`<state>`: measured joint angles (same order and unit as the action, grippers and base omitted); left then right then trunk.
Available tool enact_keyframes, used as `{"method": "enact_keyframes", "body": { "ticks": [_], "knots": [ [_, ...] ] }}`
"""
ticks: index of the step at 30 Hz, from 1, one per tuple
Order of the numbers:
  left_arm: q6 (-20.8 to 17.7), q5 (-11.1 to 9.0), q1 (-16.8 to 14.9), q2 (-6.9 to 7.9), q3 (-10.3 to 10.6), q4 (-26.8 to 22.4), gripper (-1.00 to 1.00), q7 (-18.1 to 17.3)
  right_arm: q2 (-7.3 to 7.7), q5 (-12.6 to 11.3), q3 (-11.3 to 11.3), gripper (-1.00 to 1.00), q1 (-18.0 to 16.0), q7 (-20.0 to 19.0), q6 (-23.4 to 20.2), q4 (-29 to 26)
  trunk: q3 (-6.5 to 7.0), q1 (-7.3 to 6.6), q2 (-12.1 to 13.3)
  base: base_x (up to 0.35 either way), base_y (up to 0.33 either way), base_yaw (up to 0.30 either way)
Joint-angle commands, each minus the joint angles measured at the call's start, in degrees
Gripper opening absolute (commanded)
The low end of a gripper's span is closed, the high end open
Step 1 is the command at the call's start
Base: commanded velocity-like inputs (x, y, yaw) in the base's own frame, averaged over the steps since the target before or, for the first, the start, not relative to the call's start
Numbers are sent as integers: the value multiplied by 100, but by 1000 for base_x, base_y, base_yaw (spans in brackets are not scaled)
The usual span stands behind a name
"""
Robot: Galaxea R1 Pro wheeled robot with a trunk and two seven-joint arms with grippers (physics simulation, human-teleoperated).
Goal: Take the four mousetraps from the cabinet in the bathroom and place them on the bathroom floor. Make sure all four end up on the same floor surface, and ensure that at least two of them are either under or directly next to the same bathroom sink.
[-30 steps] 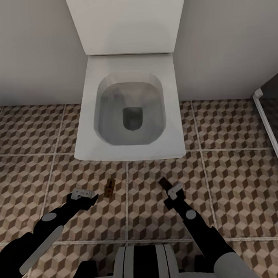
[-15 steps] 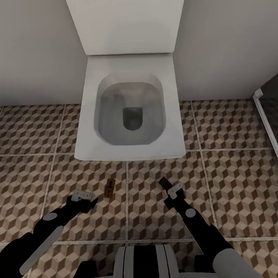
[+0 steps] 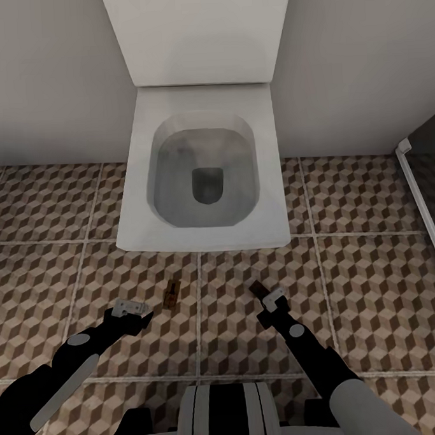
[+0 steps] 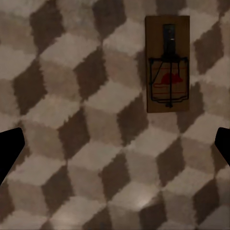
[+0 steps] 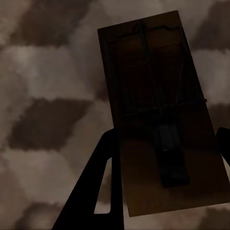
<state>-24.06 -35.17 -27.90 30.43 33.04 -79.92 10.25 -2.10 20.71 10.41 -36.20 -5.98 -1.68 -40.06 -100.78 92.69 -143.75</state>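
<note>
Two mousetraps are being shown in the head view, both low over the bathroom floor (image 3: 374, 279) in front of a white toilet (image 3: 202, 173). At the left, the left pincer (image 3: 134, 309) is being held open and empty just above the tiles; its dark fingertips (image 4: 9, 148) are being seen spread wide at the edges of the left wrist view. Just beside it, the first mousetrap (image 3: 172, 293) is lying flat on the tiles, wire and red mark facing up, apart from the pincer. Further right, the second mousetrap (image 3: 257, 287) is being gripped at one end by the right pincer (image 3: 267, 296), whose jaws are closed on the board; in the right wrist view that board (image 5: 158, 120) is being held tilted over the tiles.

No sink is being shown here, so both traps are likely being set by the toilet, and the sink condition could be left unmet. If released from a tilt, the gripped board could be flipped or bounced away.
</note>
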Motion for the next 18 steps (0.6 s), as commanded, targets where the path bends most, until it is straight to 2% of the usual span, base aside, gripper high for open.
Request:
{"method": "enact_keyframes", "body": {
  "ticks": [1,18],
  "knots": [
    [-11,-60,-5,7,19,-8,100,56,-1,56,-9,-100,-16,-17,-17,16,-3,-1,-1,0,0,0],
    [-11,-60,-2,-2,25,-15,100,56,-10,56,-13,-100,-54,-17,-17,74,-3,-1,-1,0,0,0]
  ]
}}
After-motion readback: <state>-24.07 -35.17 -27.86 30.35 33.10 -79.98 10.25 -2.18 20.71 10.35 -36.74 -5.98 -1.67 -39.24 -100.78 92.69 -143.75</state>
